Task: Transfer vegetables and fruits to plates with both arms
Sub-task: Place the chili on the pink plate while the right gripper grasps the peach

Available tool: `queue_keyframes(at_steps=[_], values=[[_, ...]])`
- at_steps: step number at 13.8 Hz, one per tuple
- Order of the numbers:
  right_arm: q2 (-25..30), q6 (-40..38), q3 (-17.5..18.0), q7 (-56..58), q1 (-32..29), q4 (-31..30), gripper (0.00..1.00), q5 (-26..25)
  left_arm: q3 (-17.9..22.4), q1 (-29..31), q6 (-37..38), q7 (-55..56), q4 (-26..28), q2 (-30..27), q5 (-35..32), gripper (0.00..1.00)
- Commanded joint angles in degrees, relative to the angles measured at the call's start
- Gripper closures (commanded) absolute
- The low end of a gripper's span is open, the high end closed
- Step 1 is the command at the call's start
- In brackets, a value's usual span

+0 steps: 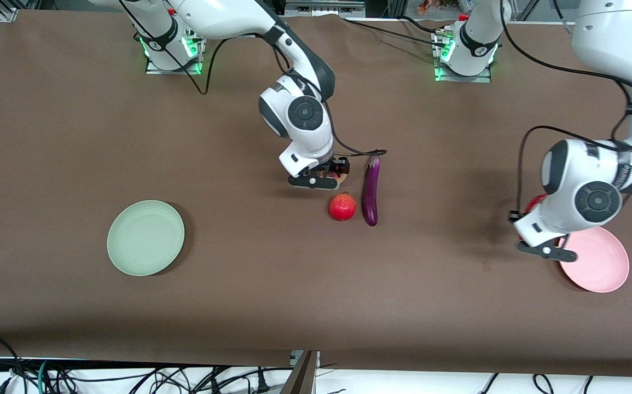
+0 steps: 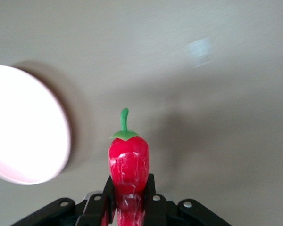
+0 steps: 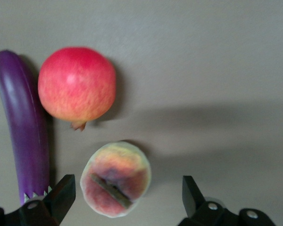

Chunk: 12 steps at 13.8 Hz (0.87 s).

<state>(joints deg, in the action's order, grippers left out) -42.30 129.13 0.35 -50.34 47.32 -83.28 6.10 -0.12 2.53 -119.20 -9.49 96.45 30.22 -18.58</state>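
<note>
Brown table [image 1: 75, 137], both plates empty. My left gripper [image 2: 129, 207] carries the chili [image 2: 128, 165] clamped, nearly over the pink plate [image 1: 603, 268]; my right gripper's [image 3: 127, 197] fingers are still above the peach [image 3: 115, 179], apart. Pomegranate [image 1: 342, 207] and eggplant [image 1: 371, 189] wait beside it, green plate [image 1: 145, 237] toward the right arm's end.

Even, diffuse overhead light covers the brown worktop [image 1: 239, 306] in the front view, and soft shadows fall beside the green plate [image 1: 145, 237] and under both arms. The eggplant [image 1: 371, 190] carries a narrow glossy highlight. In the left wrist view the pink plate [image 2: 23, 125] is overexposed almost to white, a pale glare patch lies on the worktop, and the background is soft while the chili pepper [image 2: 128, 162] is fairly sharp. In the right wrist view the peach [image 3: 115, 179] and pomegranate [image 3: 77, 84] look slightly blurred and cast soft dark shadows.
</note>
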Motion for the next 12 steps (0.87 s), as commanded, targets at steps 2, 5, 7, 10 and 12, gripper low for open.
queue_keyframes(at_steps=[2,5,7,10,12], values=[[-1.8,1.8,-0.9,-1.3,2.5,0.8,0.0,-1.7,-0.7,4.4,-3.2,-11.0,-6.5,5.2,-7.2,0.8],[-2.8,3.2,-0.9,-1.4,3.2,0.8,0.0,-2.1,-0.7,10.5,-15.6,-19.4,-6.6,9.5,-8.0,0.8],[-3.3,4.1,-0.9,-1.4,3.6,0.8,0.0,-2.7,-0.7,11.4,-20.8,-22.7,-6.9,12.0,-8.2,0.8],[-4.1,5.3,-1.0,-1.4,3.7,0.8,0.0,-3.8,-0.7,13.4,-21.7,-25.3,-9.3,14.9,-8.0,0.65],[-4.8,5.4,-1.0,-1.4,4.1,0.8,0.0,-4.3,-0.7,14.4,-24.1,-25.3,-10.0,16.3,-8.0,0.1]])
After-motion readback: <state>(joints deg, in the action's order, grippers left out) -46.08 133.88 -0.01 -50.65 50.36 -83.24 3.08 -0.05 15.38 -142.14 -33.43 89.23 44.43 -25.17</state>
